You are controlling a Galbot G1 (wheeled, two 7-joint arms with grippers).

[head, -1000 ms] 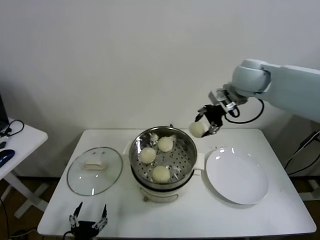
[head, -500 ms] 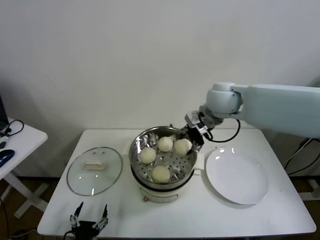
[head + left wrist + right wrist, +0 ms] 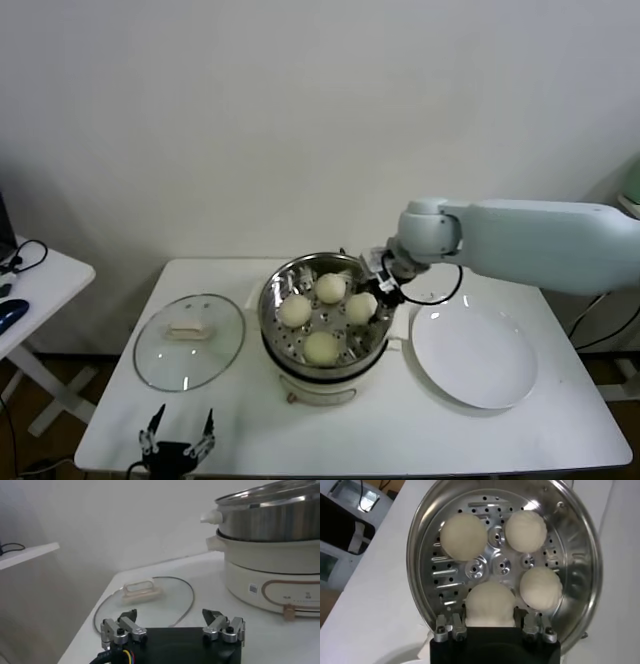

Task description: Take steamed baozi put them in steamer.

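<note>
Right gripper (image 3: 368, 300) has come down from beside the steamer (image 3: 327, 262) into the basket itself over the last second, carrying the fourth baozi (image 3: 361, 307) from up in the air to the perforated floor on the side nearest the white plate (image 3: 474, 352). That plate now lies bare, and the other three baozi (image 3: 295, 310) sit in the basket already, so by the look of it the loading is all but done and only the release remains. In the right wrist view the fingers (image 3: 446, 626) stand wide apart, pressed to either side of the bun, which appears to rest on or just above the steel. Left gripper (image 3: 172, 630) waits low at the table's near edge, its jaws spread and holding nothing, close to the glass lid (image 3: 189, 340).
</note>
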